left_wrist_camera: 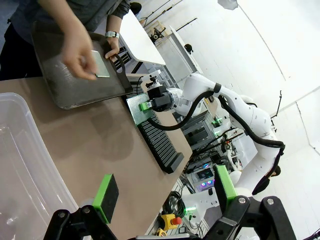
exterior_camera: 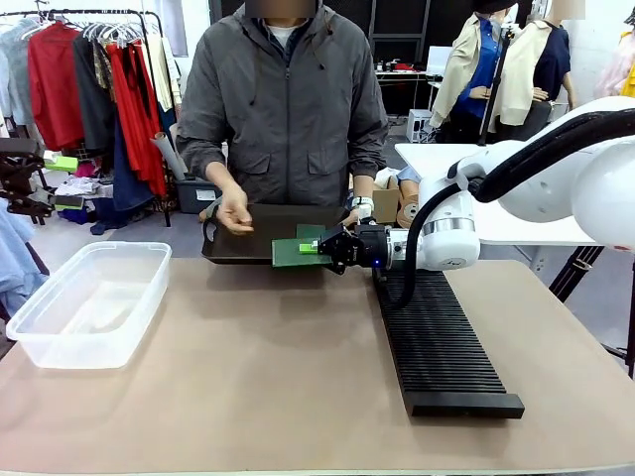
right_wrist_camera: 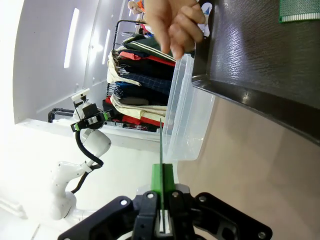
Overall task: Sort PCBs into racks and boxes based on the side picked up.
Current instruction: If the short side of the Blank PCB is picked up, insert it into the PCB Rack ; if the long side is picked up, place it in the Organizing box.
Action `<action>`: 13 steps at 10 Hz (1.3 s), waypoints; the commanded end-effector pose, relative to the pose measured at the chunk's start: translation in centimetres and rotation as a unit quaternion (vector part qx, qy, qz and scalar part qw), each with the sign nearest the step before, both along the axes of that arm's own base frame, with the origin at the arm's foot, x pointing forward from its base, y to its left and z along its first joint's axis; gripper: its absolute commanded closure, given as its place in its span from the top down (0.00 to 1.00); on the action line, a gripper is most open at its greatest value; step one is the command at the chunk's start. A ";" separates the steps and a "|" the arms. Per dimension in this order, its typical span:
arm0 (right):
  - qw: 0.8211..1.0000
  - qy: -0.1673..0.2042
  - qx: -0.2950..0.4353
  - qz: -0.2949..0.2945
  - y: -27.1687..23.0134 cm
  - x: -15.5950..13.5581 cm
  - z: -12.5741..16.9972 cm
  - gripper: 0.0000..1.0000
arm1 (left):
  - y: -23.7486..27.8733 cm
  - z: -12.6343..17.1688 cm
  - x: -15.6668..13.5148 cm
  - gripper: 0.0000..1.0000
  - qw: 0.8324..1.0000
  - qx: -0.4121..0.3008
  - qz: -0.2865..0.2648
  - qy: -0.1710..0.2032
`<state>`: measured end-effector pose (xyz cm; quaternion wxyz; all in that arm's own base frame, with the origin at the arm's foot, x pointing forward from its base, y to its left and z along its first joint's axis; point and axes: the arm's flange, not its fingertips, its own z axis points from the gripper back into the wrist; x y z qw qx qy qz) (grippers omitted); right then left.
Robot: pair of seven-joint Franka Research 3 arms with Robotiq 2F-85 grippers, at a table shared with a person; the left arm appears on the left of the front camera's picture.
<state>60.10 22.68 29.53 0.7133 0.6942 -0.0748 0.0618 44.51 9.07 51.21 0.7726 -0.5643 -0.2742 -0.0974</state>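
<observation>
My right gripper (exterior_camera: pixel 332 248) is shut on a green PCB (exterior_camera: pixel 295 253), holding it just past the near edge of the dark tray (exterior_camera: pixel 260 233). In the right wrist view the PCB (right_wrist_camera: pixel 161 145) shows edge-on between the green pads (right_wrist_camera: pixel 157 181). Another PCB (left_wrist_camera: pixel 102 65) lies in the tray, and a person's hand (left_wrist_camera: pixel 77 50) hovers over it. The black rack (exterior_camera: pixel 442 342) lies below the right arm. At the table's left stands the clear box (exterior_camera: pixel 89 302). Above that box, my left gripper (left_wrist_camera: pixel 165 192) is open and holds nothing.
The person stands at the far side and holds the tray (left_wrist_camera: pixel 75 80) by its side with the other hand (left_wrist_camera: pixel 112 47). Bare brown table (exterior_camera: pixel 278 377) stretches between box and rack. A clothes rail (exterior_camera: pixel 89 79) stands behind at the left.
</observation>
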 end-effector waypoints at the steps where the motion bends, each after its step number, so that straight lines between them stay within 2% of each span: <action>1: 1.000 -0.009 0.001 -0.001 0.0 0.0 0.0 0.00 | 0.0 0.3 -0.2 1.00 1.000 0.004 0.001 0.007; 13: 1.000 -0.009 0.001 -0.001 0.0 0.0 0.0 0.00 | 0.0 0.3 -0.2 1.00 1.000 0.004 0.001 0.007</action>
